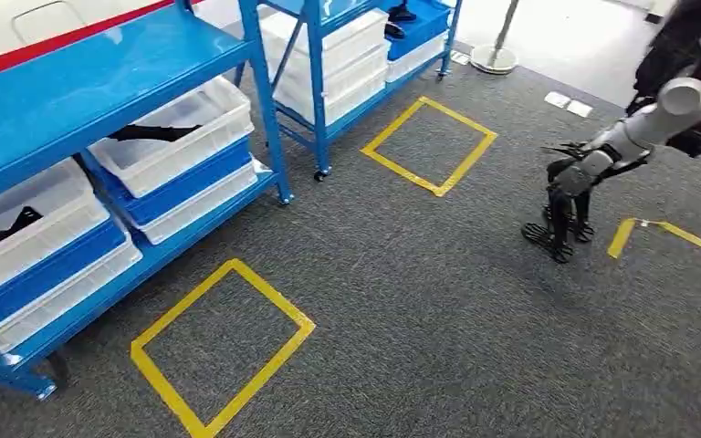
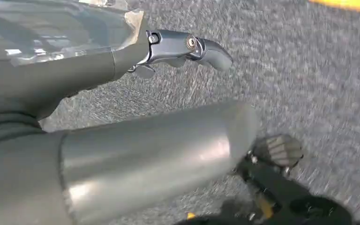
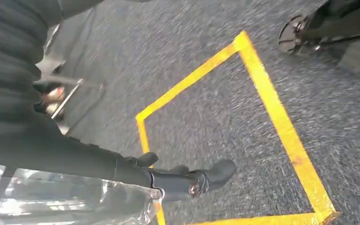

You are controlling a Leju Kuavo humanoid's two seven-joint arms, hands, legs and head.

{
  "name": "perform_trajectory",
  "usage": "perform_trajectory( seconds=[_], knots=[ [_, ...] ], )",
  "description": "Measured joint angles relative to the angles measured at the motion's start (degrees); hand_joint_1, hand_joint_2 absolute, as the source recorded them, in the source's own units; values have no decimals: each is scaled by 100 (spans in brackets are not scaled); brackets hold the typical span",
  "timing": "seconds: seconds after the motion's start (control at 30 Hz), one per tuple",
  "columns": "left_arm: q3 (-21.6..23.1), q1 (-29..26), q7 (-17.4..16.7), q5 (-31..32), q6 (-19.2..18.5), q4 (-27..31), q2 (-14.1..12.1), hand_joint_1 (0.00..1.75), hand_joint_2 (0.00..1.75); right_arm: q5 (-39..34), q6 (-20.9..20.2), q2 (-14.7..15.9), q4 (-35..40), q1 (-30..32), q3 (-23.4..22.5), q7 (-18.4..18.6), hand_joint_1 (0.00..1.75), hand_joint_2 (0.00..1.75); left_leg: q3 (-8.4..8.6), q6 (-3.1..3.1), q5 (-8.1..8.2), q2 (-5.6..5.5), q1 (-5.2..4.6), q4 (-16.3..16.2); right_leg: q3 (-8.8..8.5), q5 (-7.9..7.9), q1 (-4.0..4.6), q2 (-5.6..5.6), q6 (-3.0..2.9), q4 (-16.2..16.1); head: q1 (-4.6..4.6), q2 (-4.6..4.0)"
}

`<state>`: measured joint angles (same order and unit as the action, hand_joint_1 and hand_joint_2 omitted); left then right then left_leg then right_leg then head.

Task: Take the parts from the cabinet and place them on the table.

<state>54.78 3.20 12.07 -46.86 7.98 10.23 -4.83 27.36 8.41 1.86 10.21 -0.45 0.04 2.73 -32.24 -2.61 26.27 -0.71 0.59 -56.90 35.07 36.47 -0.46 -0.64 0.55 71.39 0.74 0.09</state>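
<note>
Long black parts (image 1: 151, 133) (image 1: 0, 228) lie in white bins (image 1: 210, 114) on the blue cabinet (image 1: 100, 82) at the left. At the far right another robot's arm hangs down, and my right hand (image 1: 570, 178) is open and empty, near a black part (image 1: 557, 233) with mesh-like ends. The right wrist view has the right hand's thumb (image 3: 206, 178) stretched out over the floor, beside shiny clear wrap. My left hand's thumb (image 2: 192, 47) is also stretched out with nothing against it; a big grey finger shows below it.
Grey carpet carries yellow tape squares (image 1: 224, 342) (image 1: 431, 144) in front of the shelves. A second blue rack (image 1: 356, 55) with white bins stands further back. A round stanchion base (image 1: 495, 59) sits beyond it. Small white floor plates (image 1: 568, 103) lie at the right.
</note>
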Motion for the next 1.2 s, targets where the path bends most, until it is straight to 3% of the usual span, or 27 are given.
perform_trajectory(
  seconds=[0.03,0.07,0.13,0.17,0.2,0.23,0.33,0.37,0.4,0.43,0.5,0.53,0.57,0.6,0.67,0.7,0.73,0.87,0.9,0.93,0.97,1.03,1.07,1.1,1.13,1.17,1.2],
  knots=[
    [0,-2,-31,0,-2,0,4,0,0,0,0,2,0,8,0,2,0,175,-9,7,-9,-100,0,-3,190,91,-14,27,30,380,2,0],
    [0,-16,-53,0,-7,0,7,0,0,-4,0,4,0,17,0,4,0,175,-8,18,-16,-185,6,-4,227,63,-32,35,81,439,0,-2],
    [2,-32,-59,0,-13,0,9,0,0,-7,2,9,0,26,0,11,0,175,-3,54,-28,-371,41,-16,-68,-284,-85,64,243,-228,2,-2],
    [2,-28,-59,0,-13,0,13,0,0,-5,9,9,0,20,0,13,0,175,-7,90,-31,-457,63,-29,-325,-514,-125,172,329,-778,-2,-2],
    [2,-25,-59,0,-13,0,11,0,0,-4,11,7,0,22,0,13,0,175,-31,139,-26,-529,62,-54,-536,-665,-187,464,384,-1235,11,0],
    [2,-10,-59,0,-13,2,0,0,0,-4,11,-2,-4,25,0,15,0,175,-78,200,5,-599,30,-144,-538,-673,-169,571,332,-1358,33,-2],
    [2,-42,-70,0,-13,2,0,0,0,-4,17,0,-4,-15,0,20,0,175,-108,317,-66,-778,79,-33,-559,-696,-111,357,159,-1331,2,-2],
    [4,-50,-86,4,-13,2,0,0,0,-7,17,2,-4,-8,2,26,0,175,-126,345,-83,-829,97,-51,-572,-729,-157,276,106,-1359,-11,0],
    [4,-59,-86,7,-9,4,9,0,0,-2,20,11,-4,-10,2,35,0,175,-179,345,7,-474,79,-164,-587,-754,-166,202,61,-1365,-22,-2],
    [4,-52,-90,7,-2,4,4,0,0,-2,26,9,-6,-4,2,35,0,175,-309,354,221,-155,58,-460,-579,-746,-152,135,32,-1366,-59,-2],
    [2,-19,-90,7,15,4,2,0,0,13,31,4,-7,34,4,37,0,175,-749,364,701,27,60,-1395,-572,-733,-91,-47,-12,-1362,-57,-2],
    [2,-19,-90,4,26,7,9,0,0,15,31,7,-7,45,4,39,0,175,-932,365,835,37,60,-1783,-561,-724,-75,-135,-26,-1361,-63,-2],
    [4,-34,-90,2,42,7,13,0,0,15,33,7,-7,48,4,39,0,175,-986,362,819,49,61,-1924,-556,-715,-57,-227,-37,-1361,-59,-2],
    [4,-47,-90,0,52,7,15,0,0,18,31,7,-7,46,4,39,0,175,-897,347,692,60,60,-1773,-540,-705,-45,-302,-50,-1361,-63,0],
    [4,-48,-90,-2,74,7,9,0,0,22,31,2,-7,30,11,39,0,175,-394,292,269,165,49,-890,-576,-680,-30,-441,-70,-1362,-61,-2],
    [4,-39,-90,-2,92,7,2,0,0,22,33,-4,-7,21,18,39,0,175,-78,237,105,382,26,-364,-610,-665,-23,-498,-60,-1362,-68,-2],
    [4,-19,-90,-4,109,7,-9,0,0,22,31,-11,-7,20,26,39,0,175,20,199,143,597,-28,-180,-650,-640,29,-549,-28,-1355,-55,-2],
    [4,-35,-83,-11,120,7,-11,0,0,24,33,-17,-7,-24,44,39,0,175,-36,87,81,307,-96,-116,-732,-647,18,-789,85,-1417,-65,-2],
    [4,-46,-83,-22,120,7,-3,0,0,28,33,-15,-4,-25,46,39,0,175,39,53,-1,231,-5,-6,-696,-586,7,-606,128,-1358,-57,0],
    [4,-40,-88,-39,120,9,5,0,0,33,33,-20,-4,-5,48,39,0,175,36,21,-25,167,-8,23,-606,-462,-7,-220,116,-1144,-37,-2],
    [2,-25,-88,-46,118,9,0,0,0,35,33,-24,-4,4,50,37,0,175,14,5,-38,96,-7,23,-424,-279,-23,-59,85,-759,-24,0],
    [2,-18,-88,-48,118,9,11,0,0,37,33,-13,-9,19,50,39,0,175,-9,1,-41,-64,-10,20,9,55,-41,31,74,132,-26,-2],
    [2,-29,-88,-50,118,9,13,0,0,37,33,-13,-7,21,50,39,0,175,-8,4,-43,-153,-10,18,141,86,-41,40,117,378,-19,-2],
    [2,-39,-88,-52,118,9,13,0,0,39,33,-9,-7,35,50,39,0,175,-1,10,-46,-236,-5,17,130,5,-54,41,176,308,-24,-2],
    [2,-45,-90,-52,114,9,20,0,0,41,33,-2,-7,44,50,39,0,175,6,20,-49,-340,5,7,-24,-201,-83,54,266,-52,-22,-2],
    [2,-44,-90,-52,114,9,26,0,0,44,33,5,-7,41,50,39,0,175,11,36,-49,-431,15,-6,-255,-452,-112,93,345,-582,-22,-2],
    [2,-42,-90,-52,114,11,31,0,0,44,33,9,-7,41,50,39,0,175,4,73,-41,-515,23,-32,-500,-679,-149,254,404,-1137,-19,0]
  ],
)
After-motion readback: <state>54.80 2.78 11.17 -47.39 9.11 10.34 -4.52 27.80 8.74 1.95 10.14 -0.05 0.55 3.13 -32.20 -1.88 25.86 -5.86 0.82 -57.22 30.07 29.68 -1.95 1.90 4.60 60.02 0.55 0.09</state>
